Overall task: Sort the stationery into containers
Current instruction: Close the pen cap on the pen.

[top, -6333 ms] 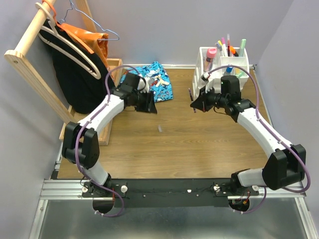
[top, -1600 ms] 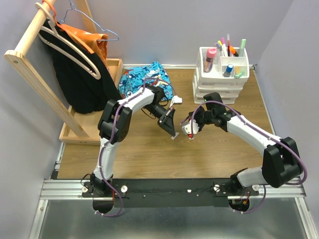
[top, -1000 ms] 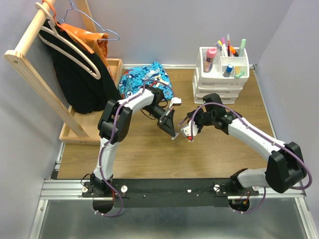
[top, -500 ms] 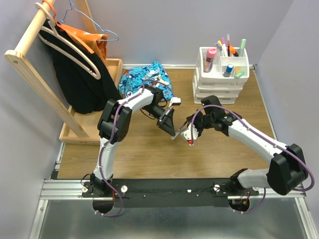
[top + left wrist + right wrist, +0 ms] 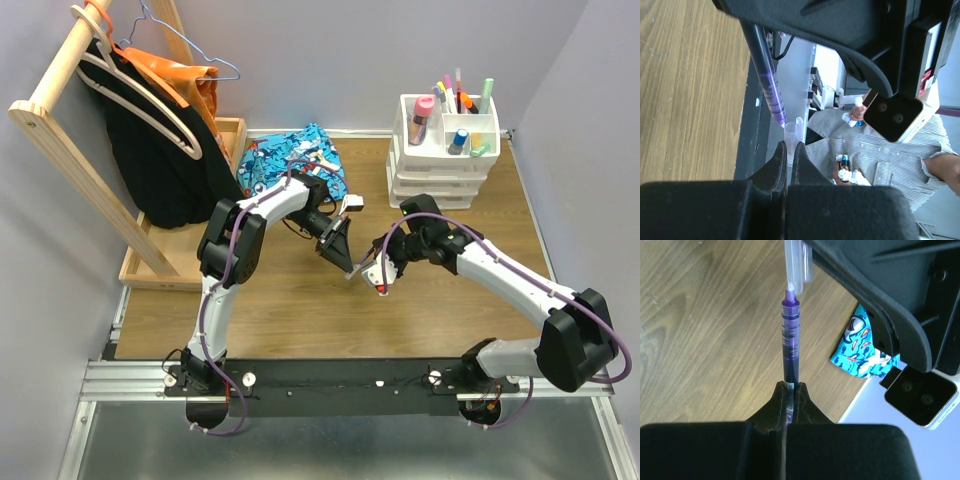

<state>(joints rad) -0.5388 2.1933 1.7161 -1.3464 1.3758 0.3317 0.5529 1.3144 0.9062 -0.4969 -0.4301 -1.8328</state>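
Observation:
My right gripper [image 5: 790, 388] is shut on a slim purple pen [image 5: 790, 340], which points straight out from its fingers. My left gripper [image 5: 790, 149] is shut on a clear pen cap [image 5: 791, 136]. In the right wrist view the cap [image 5: 796, 262] sits just at the pen's tip. In the left wrist view the pen [image 5: 767, 75] slants down to the cap's mouth. Both grippers [image 5: 347, 266] [image 5: 375, 268] face each other above mid-table. The containers, open compartments atop a white drawer organiser [image 5: 443, 165], stand at the back right with several pens and markers [image 5: 450, 98] upright in them.
A blue patterned cloth [image 5: 300, 160] lies at the back centre, behind the left arm. A wooden rack [image 5: 70, 150] with hangers and dark and orange garments stands at the far left, over a wooden tray [image 5: 185, 262]. Bare wooden tabletop [image 5: 330, 320] lies in front of the grippers.
Both arms have come from the back of the table to its middle, facing each other. Over the last second the pen tip and the cap have edged closer together.

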